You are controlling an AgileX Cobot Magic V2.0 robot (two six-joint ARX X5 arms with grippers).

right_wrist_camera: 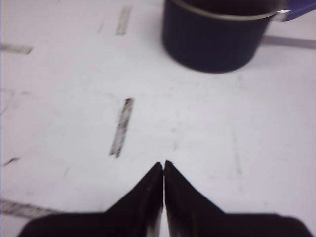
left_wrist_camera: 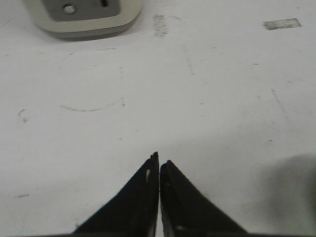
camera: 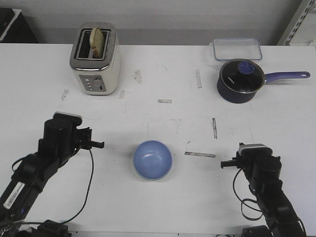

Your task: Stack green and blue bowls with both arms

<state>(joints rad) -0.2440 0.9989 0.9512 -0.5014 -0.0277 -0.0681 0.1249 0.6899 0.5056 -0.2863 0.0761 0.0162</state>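
Observation:
The light blue bowl (camera: 152, 159) sits upright on the white table, front centre, between my two arms. A thin pale edge shows along its near side; I cannot tell whether that is the green bowl beneath it, and no green bowl shows anywhere else. My left gripper (camera: 101, 144) is shut and empty, to the left of the bowl and apart from it. In the left wrist view it (left_wrist_camera: 159, 160) hovers over bare table. My right gripper (camera: 223, 164) is shut and empty, to the right of the bowl. In the right wrist view it (right_wrist_camera: 164, 164) points toward the saucepan.
A cream toaster (camera: 95, 59) with bread in it stands at the back left; its base shows in the left wrist view (left_wrist_camera: 84, 17). A dark navy saucepan (camera: 239, 81) with glass lid stands at the back right, also in the right wrist view (right_wrist_camera: 215, 39). A clear container (camera: 237, 48) lies behind it.

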